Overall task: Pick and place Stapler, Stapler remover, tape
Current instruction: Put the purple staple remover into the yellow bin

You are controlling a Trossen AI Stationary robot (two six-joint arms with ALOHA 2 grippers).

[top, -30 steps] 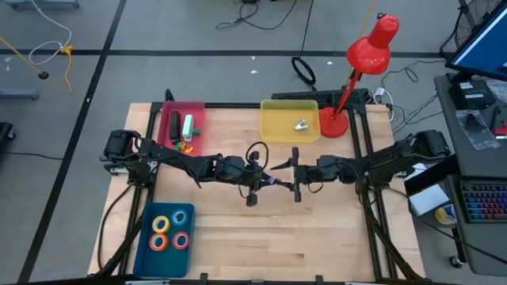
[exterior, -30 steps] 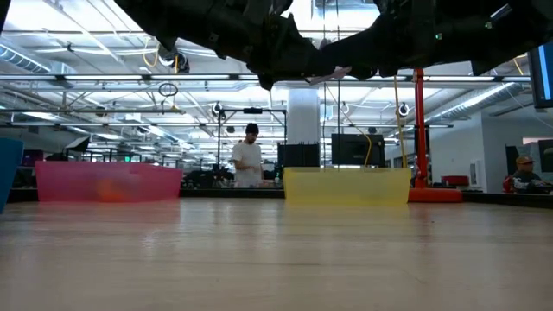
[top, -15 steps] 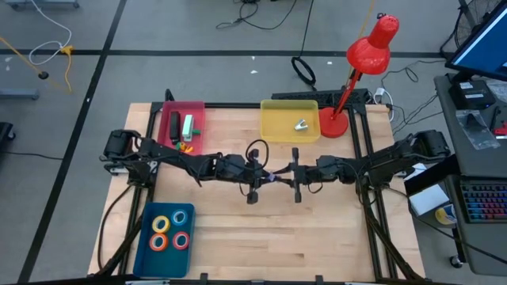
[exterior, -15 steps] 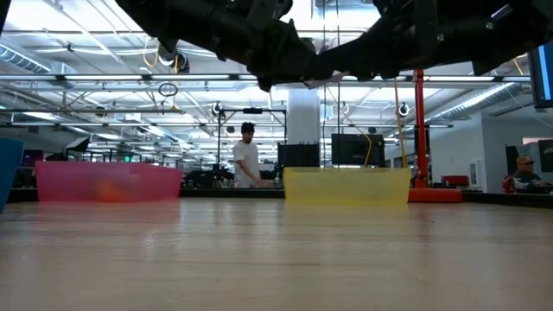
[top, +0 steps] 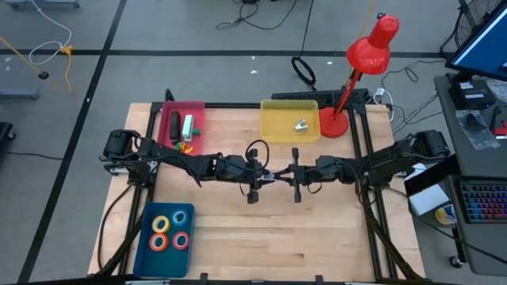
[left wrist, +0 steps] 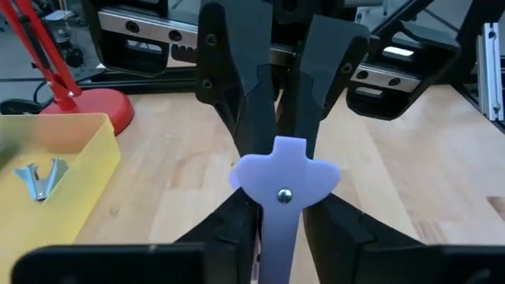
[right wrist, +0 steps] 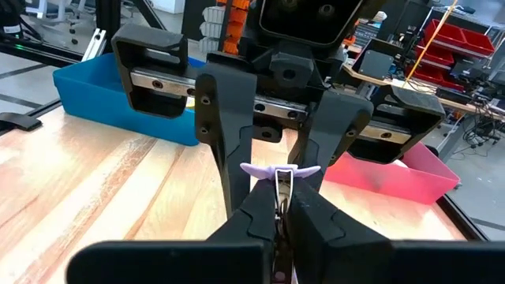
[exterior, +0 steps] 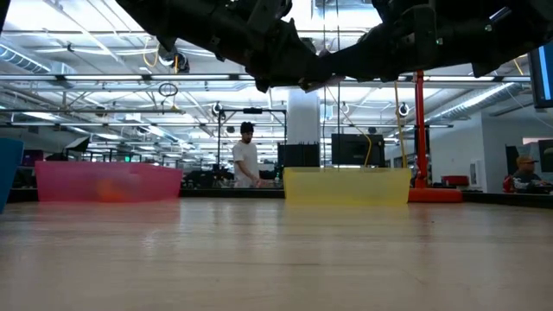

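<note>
At table centre, above the wood, my two grippers meet nose to nose over a lilac staple remover (left wrist: 284, 180). The right gripper (top: 295, 176) is clamped tight on one end of it; the left gripper (top: 255, 177) sits at the other end with its fingers parted slightly, and I can't tell whether they grip or merely flank it. The remover's long axis runs along the 9-to-3 line between the wrists. The yellow tray (top: 290, 120) (already holding a metal staple remover (top: 301, 125)) lies at about 12 o'clock, nearer the right arm, so I judge that arm should carry. The tape rolls (top: 171, 229) sit in the blue tray (top: 145, 236) at 7 o'clock. No legible writing or brand shows.
</note>
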